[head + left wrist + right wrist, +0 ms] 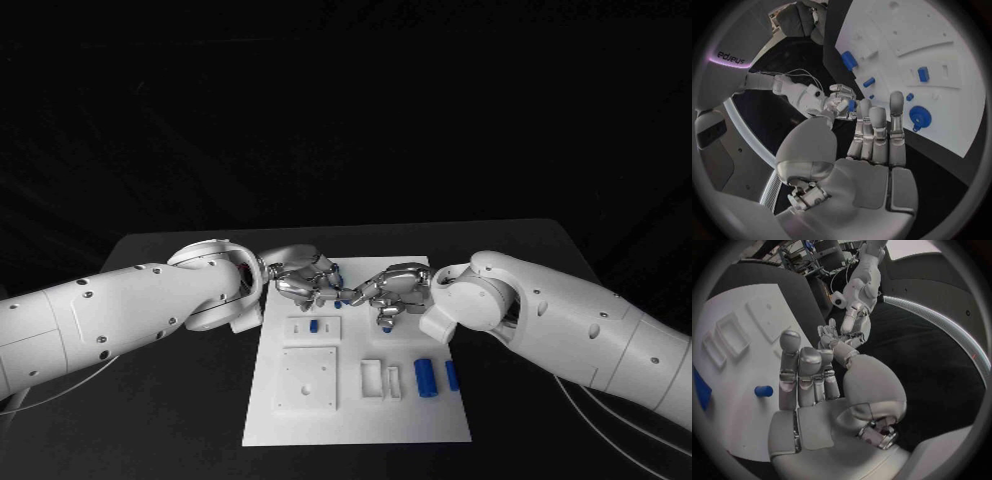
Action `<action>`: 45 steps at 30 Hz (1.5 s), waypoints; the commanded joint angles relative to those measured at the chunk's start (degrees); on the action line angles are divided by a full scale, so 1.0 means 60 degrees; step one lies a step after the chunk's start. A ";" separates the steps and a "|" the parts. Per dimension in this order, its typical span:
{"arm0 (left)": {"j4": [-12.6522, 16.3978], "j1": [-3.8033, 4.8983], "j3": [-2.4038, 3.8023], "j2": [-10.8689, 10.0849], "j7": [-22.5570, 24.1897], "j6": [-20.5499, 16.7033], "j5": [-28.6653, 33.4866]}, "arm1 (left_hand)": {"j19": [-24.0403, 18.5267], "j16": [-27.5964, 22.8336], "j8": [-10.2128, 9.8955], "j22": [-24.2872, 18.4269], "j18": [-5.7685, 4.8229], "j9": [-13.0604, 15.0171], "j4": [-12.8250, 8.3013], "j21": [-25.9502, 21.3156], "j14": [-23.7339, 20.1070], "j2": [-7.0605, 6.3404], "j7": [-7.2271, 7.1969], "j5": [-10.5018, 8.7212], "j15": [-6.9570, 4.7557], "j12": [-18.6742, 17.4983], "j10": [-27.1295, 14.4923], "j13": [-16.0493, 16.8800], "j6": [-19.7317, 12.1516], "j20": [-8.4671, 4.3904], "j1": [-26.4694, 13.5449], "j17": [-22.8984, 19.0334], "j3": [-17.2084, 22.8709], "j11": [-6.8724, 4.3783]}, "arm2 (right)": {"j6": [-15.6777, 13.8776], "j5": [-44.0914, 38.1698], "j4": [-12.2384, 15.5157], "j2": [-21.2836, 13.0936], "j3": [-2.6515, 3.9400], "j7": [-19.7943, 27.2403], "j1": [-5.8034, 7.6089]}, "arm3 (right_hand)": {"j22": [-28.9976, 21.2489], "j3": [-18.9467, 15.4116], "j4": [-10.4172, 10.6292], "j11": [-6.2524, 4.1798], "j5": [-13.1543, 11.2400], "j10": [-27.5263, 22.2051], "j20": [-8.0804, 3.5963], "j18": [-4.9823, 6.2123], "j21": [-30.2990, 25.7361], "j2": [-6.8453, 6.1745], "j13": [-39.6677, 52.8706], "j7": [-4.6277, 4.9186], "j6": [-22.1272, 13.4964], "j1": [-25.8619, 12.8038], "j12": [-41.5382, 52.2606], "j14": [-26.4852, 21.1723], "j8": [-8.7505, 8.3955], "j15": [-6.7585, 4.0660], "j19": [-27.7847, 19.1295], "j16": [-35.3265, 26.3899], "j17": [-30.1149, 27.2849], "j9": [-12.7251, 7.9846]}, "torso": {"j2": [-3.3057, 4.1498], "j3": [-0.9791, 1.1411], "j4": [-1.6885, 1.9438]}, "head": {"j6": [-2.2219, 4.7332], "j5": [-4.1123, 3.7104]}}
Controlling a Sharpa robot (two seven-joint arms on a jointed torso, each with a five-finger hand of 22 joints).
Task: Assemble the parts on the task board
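In the head view the white board lies in the lower middle of the frame on the black bench. Both hands meet just above its far edge, at the frame's centre. The left hand comes in from the left, the right hand from the right, their fingertips close together around a small blue piece; which hand actually holds it I cannot tell. In the left wrist view the left hand's fingers stand straight and side by side, the right hand just beyond them with something blue at its fingertips. In the right wrist view the right hand's fingers are curled.

On the board, two blue cylinders lie side by side at the lower right of the head view, beside a small white frame. A small blue peg stands nearer the hands. The left wrist view also shows a blue gear on the board.
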 commanded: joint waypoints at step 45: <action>-0.0105 0.0001 0.0003 0.0098 0.0127 0.0635 0.0609 | 0.0033 -0.0104 0.0043 -0.0002 0.0112 -0.0111 -0.0610 -0.0208 -0.0121 0.0987 0.0046 0.0325 0.0014 -0.0240 -0.0138 -0.0182 -0.0219 0.0018 0.1482 -0.0066 0.0903 -0.0006 | -0.0143 -0.0427 0.0091 0.0099 0.0004 0.0201 -0.0005 | 0.0139 0.0000 -0.0011 -0.0038 0.0024 -0.0062 -0.0047 -0.0136 -0.0091 0.0074 0.0033 -0.0003 0.0063 -0.0064 -0.0077 -0.0007 0.0032 -0.0050 0.0401 -0.0042 0.0038 0.0139 | 0.0002 0.0011 -0.0011 | -0.0096 0.0025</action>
